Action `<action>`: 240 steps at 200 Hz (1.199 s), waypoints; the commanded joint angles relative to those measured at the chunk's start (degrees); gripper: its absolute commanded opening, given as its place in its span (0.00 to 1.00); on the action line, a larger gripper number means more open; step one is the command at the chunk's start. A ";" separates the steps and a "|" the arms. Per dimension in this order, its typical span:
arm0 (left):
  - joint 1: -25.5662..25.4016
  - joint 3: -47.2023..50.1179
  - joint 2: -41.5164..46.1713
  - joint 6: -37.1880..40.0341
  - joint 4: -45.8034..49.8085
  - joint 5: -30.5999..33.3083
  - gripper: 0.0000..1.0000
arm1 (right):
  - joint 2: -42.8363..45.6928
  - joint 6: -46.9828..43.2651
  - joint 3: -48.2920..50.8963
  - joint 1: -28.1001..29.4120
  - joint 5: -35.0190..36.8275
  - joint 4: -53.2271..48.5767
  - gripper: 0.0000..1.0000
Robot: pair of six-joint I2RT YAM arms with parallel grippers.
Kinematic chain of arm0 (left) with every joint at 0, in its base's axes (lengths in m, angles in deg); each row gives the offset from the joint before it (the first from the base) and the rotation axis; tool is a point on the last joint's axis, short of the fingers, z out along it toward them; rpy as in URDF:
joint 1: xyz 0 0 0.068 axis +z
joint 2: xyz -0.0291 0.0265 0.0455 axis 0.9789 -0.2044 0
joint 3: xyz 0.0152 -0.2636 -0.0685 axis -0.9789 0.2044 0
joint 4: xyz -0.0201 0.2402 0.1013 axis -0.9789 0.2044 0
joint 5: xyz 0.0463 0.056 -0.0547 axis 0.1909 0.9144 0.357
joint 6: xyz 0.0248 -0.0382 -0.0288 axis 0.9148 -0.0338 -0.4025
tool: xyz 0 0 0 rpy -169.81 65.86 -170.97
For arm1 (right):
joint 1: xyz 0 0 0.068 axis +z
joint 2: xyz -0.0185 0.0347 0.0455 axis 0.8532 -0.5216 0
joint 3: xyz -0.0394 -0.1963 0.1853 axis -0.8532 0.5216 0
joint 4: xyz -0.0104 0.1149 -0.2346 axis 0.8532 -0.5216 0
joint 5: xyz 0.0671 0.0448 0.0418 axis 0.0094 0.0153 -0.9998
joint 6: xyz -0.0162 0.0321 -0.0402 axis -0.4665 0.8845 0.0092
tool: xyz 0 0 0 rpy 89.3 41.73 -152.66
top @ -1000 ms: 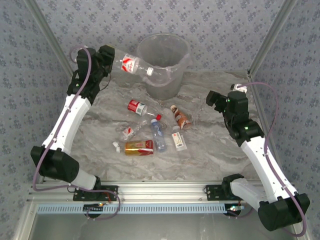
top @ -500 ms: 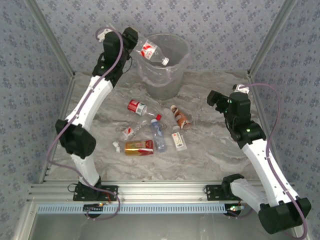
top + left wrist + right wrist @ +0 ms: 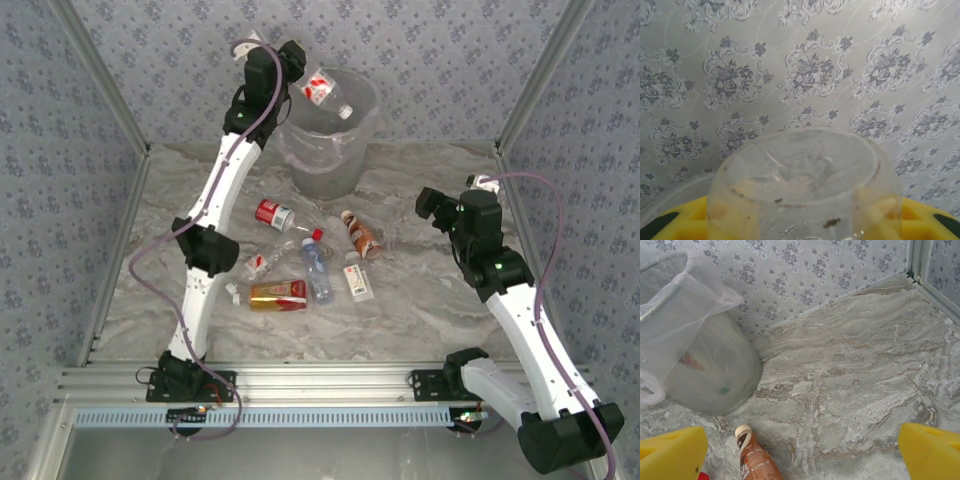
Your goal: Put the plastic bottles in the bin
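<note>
Left gripper [image 3: 298, 78], clamped tight on a clear red-labelled bottle [image 3: 325, 90], holds it tilted over the far-left rim of the bin [image 3: 330, 165]. Let go here, it may clip that rim or snag the loose liner [image 3: 695, 295] and tumble outside.

The bin [image 3: 700, 360] stood at the left, its thin liner [image 3: 685, 285] draped loosely over the rim. Through its cloudy side showed faint reddish and green shapes, too blurred to name. Just below the bin's base lay a brown bottle [image 3: 754, 457], pale cap toward the bin but not touching it. The marble table [image 3: 855, 370] ran right of the bin to the patterned wall [image 3: 805, 270] behind it and a metal post [image 3: 918, 260] far right. The right gripper [image 3: 800, 452] had its yellow fingers [image 3: 670, 452] spread wide, one under the bin, gripping nothing.
</note>
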 commanded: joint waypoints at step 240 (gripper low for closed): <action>-2.03 0.95 -5.30 9.06 -3.29 -4.74 0.87 | -1.24 1.10 1.50 0.30 3.38 -3.27 1.00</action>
